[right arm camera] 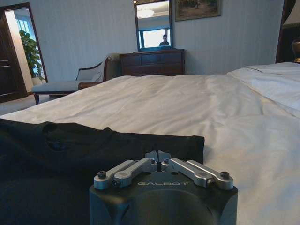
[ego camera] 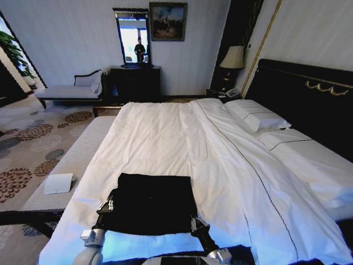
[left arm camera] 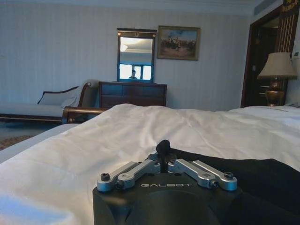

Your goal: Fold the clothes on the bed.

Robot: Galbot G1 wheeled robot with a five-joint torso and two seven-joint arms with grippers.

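The black T-shirt (ego camera: pixel 153 202) lies on the near end of the bed (ego camera: pixel 182 138), already a squarish dark panel on the white duvet (ego camera: pixel 165 132), its far edge straight and its near edge at the robot's arms; no lettering can be made out on it. The left pincer (ego camera: pixel 106 206) sits partway up the shirt's left edge, and in the left wrist view its linkage bars are drawn in with the fingers pinched together on a dark tuft of cloth (left arm camera: pixel 163 146); the right pincer (ego camera: pixel 197 223) sits at the near right corner, its fingers likewise brought together over the shirt's edge, though whether fabric is truly caught there cannot be told from the right wrist view. Judged from this, the step in hand is a fold, both sides of the shirt taken at once; the next move would call for opening both pincers and letting go of the shirt; the soft fabric may slip or bunch if one side leads. Pillows (ego camera: pixel 259 117) and the dark headboard (ego camera: pixel 298 99) lie far right, well apart from the work.
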